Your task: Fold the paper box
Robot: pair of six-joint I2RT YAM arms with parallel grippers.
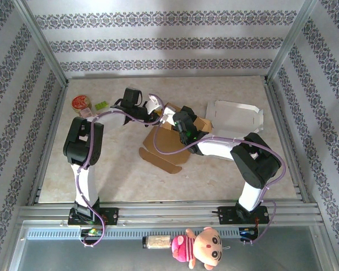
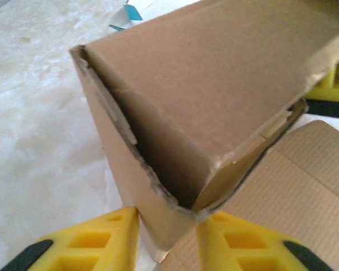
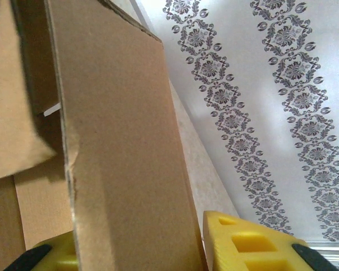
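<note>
Standing half-formed near the middle of the table (image 1: 116, 178), the brown cardboard box (image 1: 170, 148) is flanked by the grippers on two sides so its walls can be kept up while the flaps are worked. The L gripper (image 2: 166, 228) is set astride the lower corner of one raised wall, w/ a yellow finger (image 2: 101, 244) against each face. Its jaws are still closing on the cardboard there, prob. to pin the seam where two panels meet & stop it springing apart. The R gripper (image 3: 138, 251) is part open astride the edge of another upright panel, so that side is braced vs. the L's squeeze. A flat flap w/ a rounded tab (image 1: 158, 160) is left lying on the table toward the arms, not yet folded in. A white paper tray (image 1: 237, 116) is parked just beside the box on the right. A small round red-and-white item (image 1: 81, 103) is kept well apart at far left, out of the work zone. Task is judged approx. midway: walls up, closing flaps yet to be tucked.
</note>
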